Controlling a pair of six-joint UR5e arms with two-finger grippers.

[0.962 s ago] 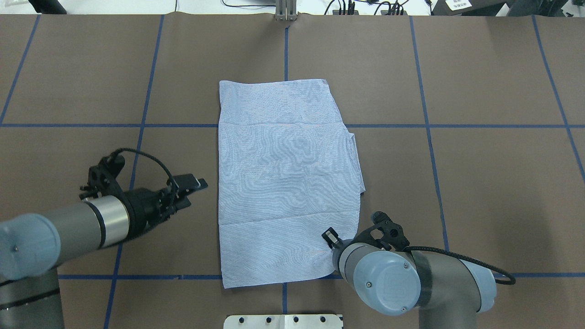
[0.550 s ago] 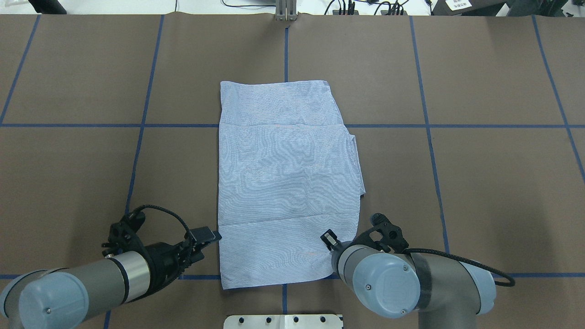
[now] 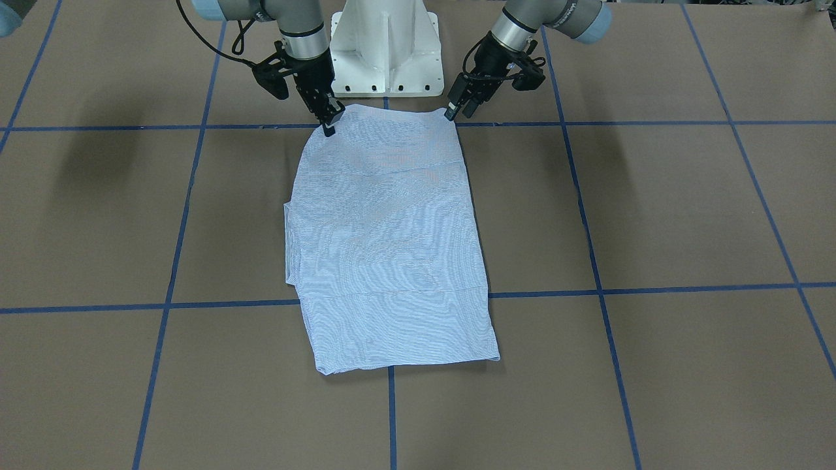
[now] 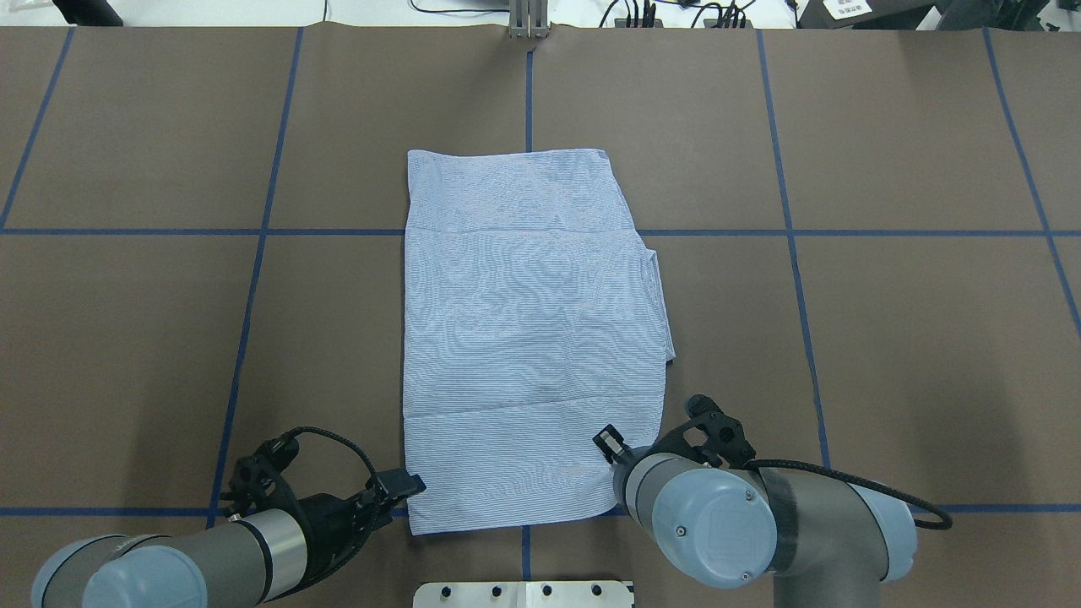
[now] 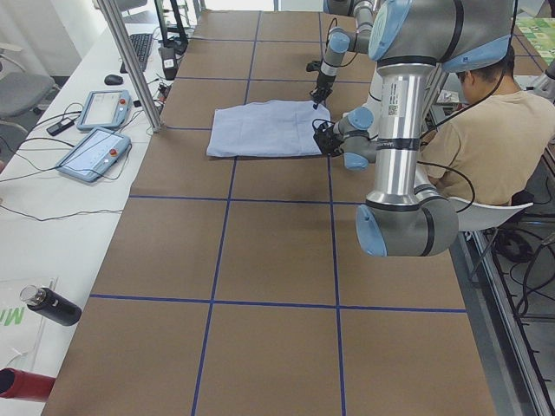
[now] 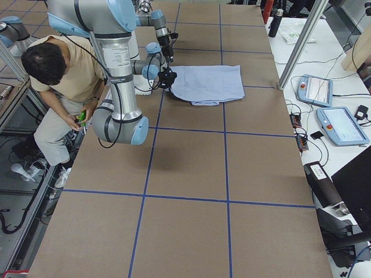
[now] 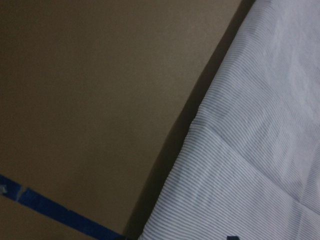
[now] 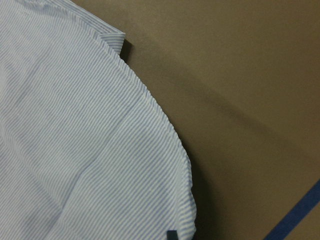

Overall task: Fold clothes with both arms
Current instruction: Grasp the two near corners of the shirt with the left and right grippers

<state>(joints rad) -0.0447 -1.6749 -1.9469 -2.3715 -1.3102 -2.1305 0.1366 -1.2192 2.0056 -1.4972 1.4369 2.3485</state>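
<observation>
On the middle of the brown tabletop (image 4: 887, 338), which is crossed by blue tape lines (image 4: 887, 232), a light blue-and-white striped shirt (image 4: 528, 338) lies flat. It is folded into a tall rectangle whose long sides run away from the robot. A small flap of cloth sticks out about midway along the edge on the robot's right.

Both arms reach down to the shirt's near end, close to the white base (image 3: 384, 46). The left fingers (image 4: 404, 484) sit low at the near left corner, right at the edge of the cloth. The right fingers (image 3: 328, 124) are at the near right corner, with their tip over the cloth. The left pair is open, though I cannot tell whether it is closing; the right pair is nearly shut, but I cannot tell whether it is pinching the shirt. Each wrist camera shows only striped cloth, bare tabletop and a sliver of dark fingertip.

In the side views a seated person (image 5: 494, 130) is behind the robot.
</observation>
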